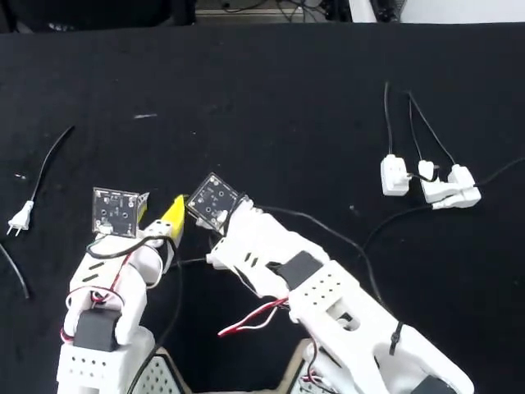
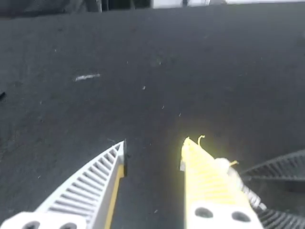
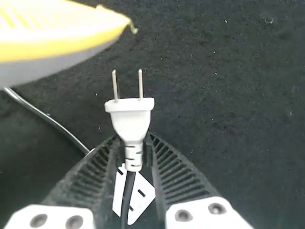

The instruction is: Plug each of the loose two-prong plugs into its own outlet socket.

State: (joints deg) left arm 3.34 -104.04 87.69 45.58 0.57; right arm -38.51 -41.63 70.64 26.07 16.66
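Note:
My right gripper is shut on a white two-prong plug. It grips the plug's neck between dark ribbed fingers, and the prongs point away over the black table. The plug's black cord runs back between the fingers. My left gripper is open just beside it, low over bare table, with one white finger and one yellow finger. Another loose plug lies at the far left. White outlet sockets lie at the right.
The two arms stand close together at the front of the black table. A thin black cord runs from the left plug, and more cords lead up from the sockets.

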